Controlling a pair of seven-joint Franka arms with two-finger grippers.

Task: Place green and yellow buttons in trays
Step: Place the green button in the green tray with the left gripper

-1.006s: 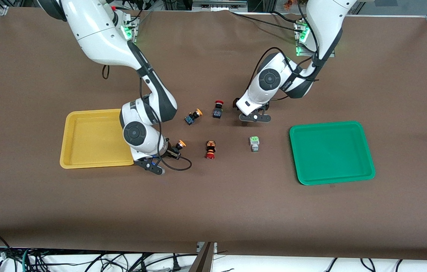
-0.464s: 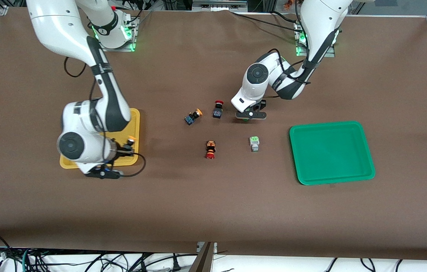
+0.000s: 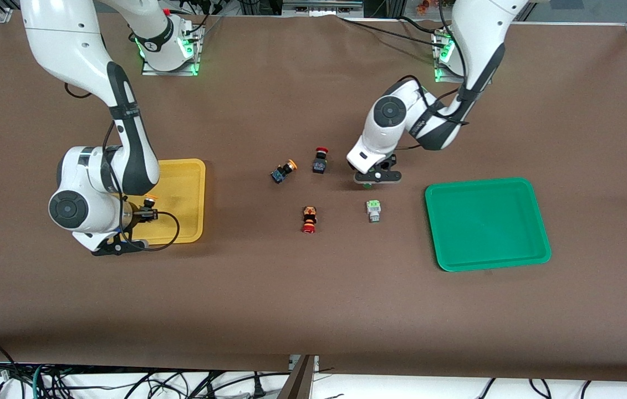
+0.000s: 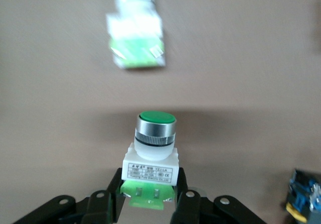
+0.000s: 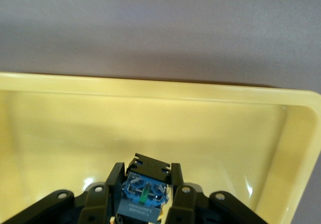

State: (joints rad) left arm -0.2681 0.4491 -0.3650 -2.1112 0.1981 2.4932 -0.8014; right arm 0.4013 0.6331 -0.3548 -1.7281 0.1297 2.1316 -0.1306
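Fingers (image 4: 183, 204) of the left gripper (image 3: 377, 176) pinch only the base of a green button (image 4: 152, 153), so it could tip out; right gripper (image 5: 145, 194), clamping a yellow button (image 5: 144, 191), hangs over the yellow tray (image 3: 194, 183)

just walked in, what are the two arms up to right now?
Sorting push buttons into trays. The right gripper is shut on a yellow-capped button and holds it over the yellow tray. The left gripper is shut on a green-capped button above the table mat, near the second green button. The green tray has nothing in it. Another yellow-capped button and two red-capped switches lie mid-table.
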